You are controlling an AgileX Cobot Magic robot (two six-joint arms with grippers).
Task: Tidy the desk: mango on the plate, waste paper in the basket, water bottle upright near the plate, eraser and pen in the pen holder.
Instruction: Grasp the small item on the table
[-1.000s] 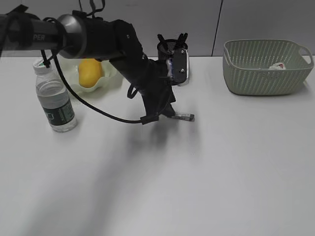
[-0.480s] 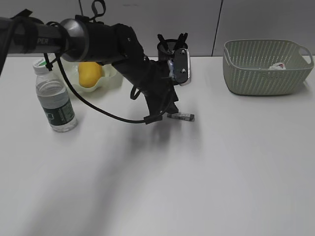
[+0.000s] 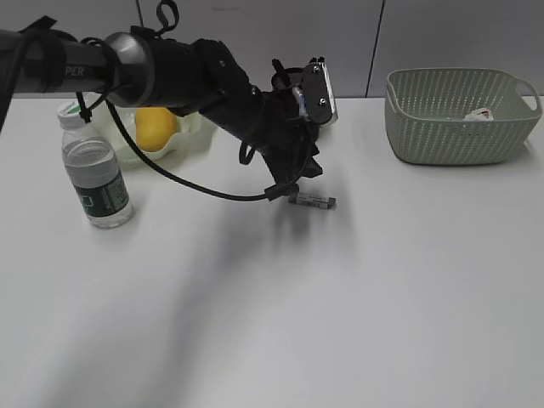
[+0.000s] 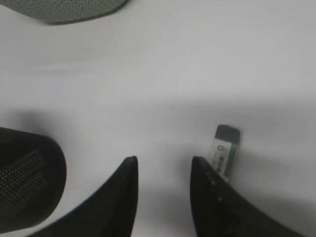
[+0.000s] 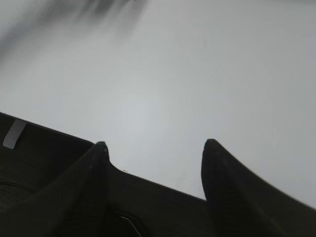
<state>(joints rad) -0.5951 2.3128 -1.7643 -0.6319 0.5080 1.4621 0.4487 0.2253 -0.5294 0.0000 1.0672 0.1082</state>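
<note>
My left gripper [image 3: 293, 189] is open and empty, low over the desk [image 3: 280, 306]. In the left wrist view its fingers [image 4: 164, 163] straddle bare desk. The small white-and-green eraser [image 4: 224, 150] lies just outside the right finger, also seen in the exterior view [image 3: 311, 201]. The black mesh pen holder [image 4: 24, 182] stands close on the left, mostly hidden behind the arm in the exterior view. The mango [image 3: 154, 127] sits in the pale green plate [image 3: 194, 140]. The water bottle [image 3: 95, 174] stands upright beside it. The waste paper [image 3: 481, 114] lies in the basket [image 3: 450, 127]. My right gripper [image 5: 155, 145] is open.
The left arm [image 3: 170, 72] stretches from the far left across the back of the desk, over the plate. The basket's rim [image 4: 64, 10] shows at the top of the left wrist view. The right wrist view shows only bare desk [image 5: 197, 74] and a dark edge.
My left wrist has tilted up and swung right, taking the open fingers back, away from the eraser. The eraser, bottle, mango and basket have not moved.
</note>
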